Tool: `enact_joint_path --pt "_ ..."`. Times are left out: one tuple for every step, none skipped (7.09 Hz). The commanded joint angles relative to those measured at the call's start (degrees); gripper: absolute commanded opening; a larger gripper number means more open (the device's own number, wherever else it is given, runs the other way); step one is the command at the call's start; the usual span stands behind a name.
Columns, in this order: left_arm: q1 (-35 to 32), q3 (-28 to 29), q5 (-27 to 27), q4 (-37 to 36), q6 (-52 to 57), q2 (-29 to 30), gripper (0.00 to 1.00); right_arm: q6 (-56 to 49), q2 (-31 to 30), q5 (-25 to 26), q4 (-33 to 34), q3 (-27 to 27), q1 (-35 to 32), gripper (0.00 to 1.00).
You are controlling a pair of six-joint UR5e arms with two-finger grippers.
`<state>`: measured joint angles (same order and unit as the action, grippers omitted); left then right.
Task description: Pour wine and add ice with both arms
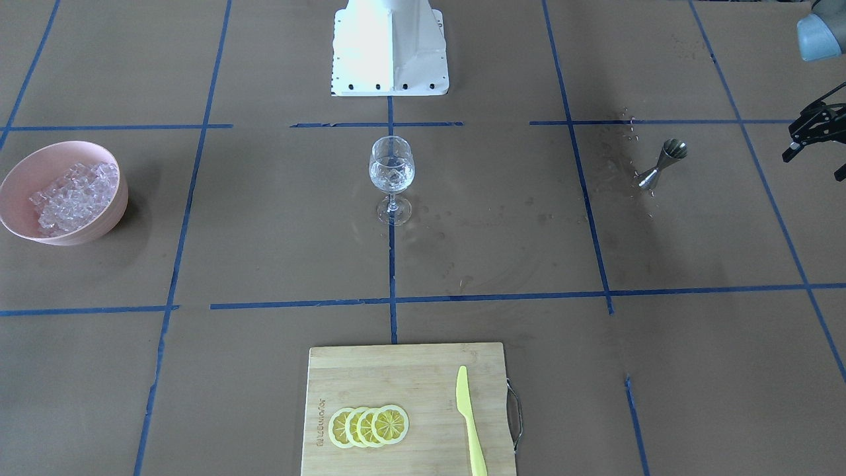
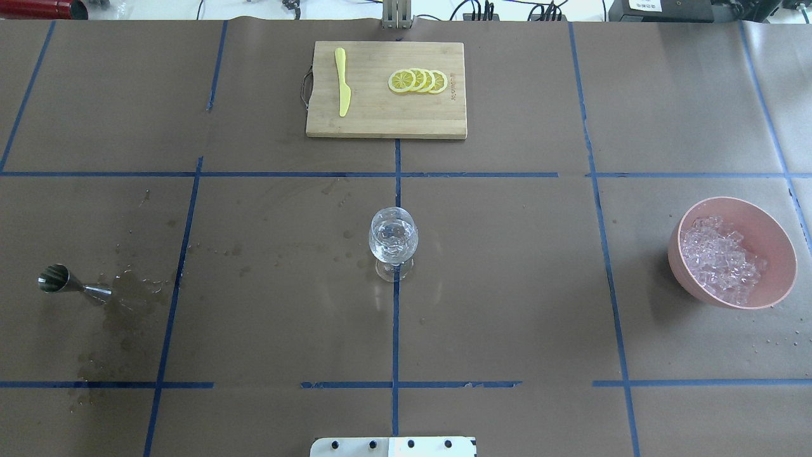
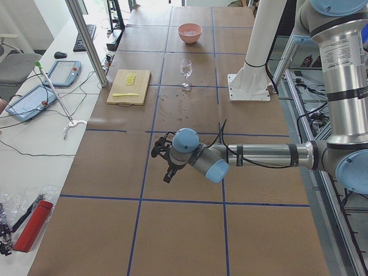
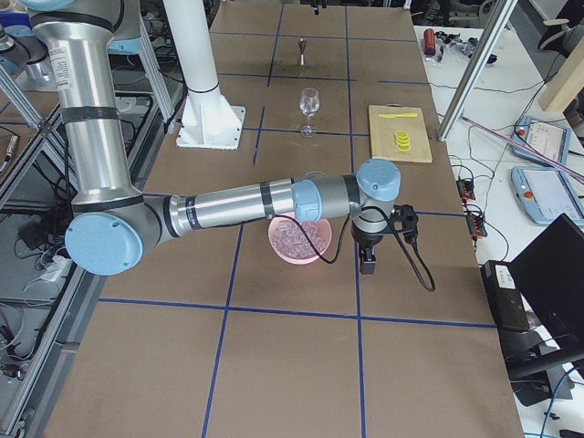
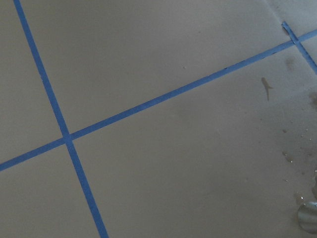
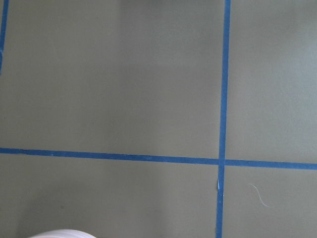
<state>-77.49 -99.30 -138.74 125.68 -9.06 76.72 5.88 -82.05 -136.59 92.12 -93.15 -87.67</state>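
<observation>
A clear stemmed glass (image 1: 391,173) stands upright at the table's middle (image 2: 393,241) with clear glinting contents; I cannot tell ice from liquid in it. The ice (image 2: 723,260) fills a pink bowl (image 2: 786,254), which is on the left in the front-facing view (image 1: 99,225). A steel jigger (image 2: 63,282) stands among wet patches and droplets of wine (image 2: 130,289). My left gripper (image 1: 813,165) hovers beyond the jigger (image 1: 661,165), fingers spread, empty. My right gripper (image 4: 368,267) hangs just past the bowl (image 4: 297,242); it is open.
A bamboo cutting board (image 2: 380,120) on the far side holds lemon slices (image 2: 419,81) and a yellow knife (image 2: 343,82). The white robot base (image 1: 390,53) stands behind the glass. Blue tape lines cross the brown table cover.
</observation>
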Motion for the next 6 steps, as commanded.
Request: enact_joint_path --pt "-0.8 -3.4 -4.2 -6.1 0.4 0.1 1.00 -2.4 0.6 -0.3 -0.2 2.3 -0.8 1.00" --pt "-1.8 -3.5 -1.5 -6.8 1.9 0.2 1.00 -2.3 0.8 0.1 -0.1 2.4 -0.7 1.00" --pt "-2.1 -3.4 3.2 -9.7 5.8 1.3 1.00 -2.4 0.8 0.1 -0.1 2.4 -0.7 1.00" --pt "-5.4 -3.2 5.6 -17.8 11.9 4.8 1.00 -2.4 0.7 0.2 -0.2 2.6 -0.6 1.00" --pt "-10.2 -2.8 5.7 -25.0 17.5 7.1 1.00 -2.4 0.5 -0.3 -0.3 2.5 -0.6 1.00" --pt "-11.4 -3.5 5.3 -29.1 18.8 9.1 1.00 -1.5 0.4 -0.5 -0.5 1.7 -0.5 1.00"
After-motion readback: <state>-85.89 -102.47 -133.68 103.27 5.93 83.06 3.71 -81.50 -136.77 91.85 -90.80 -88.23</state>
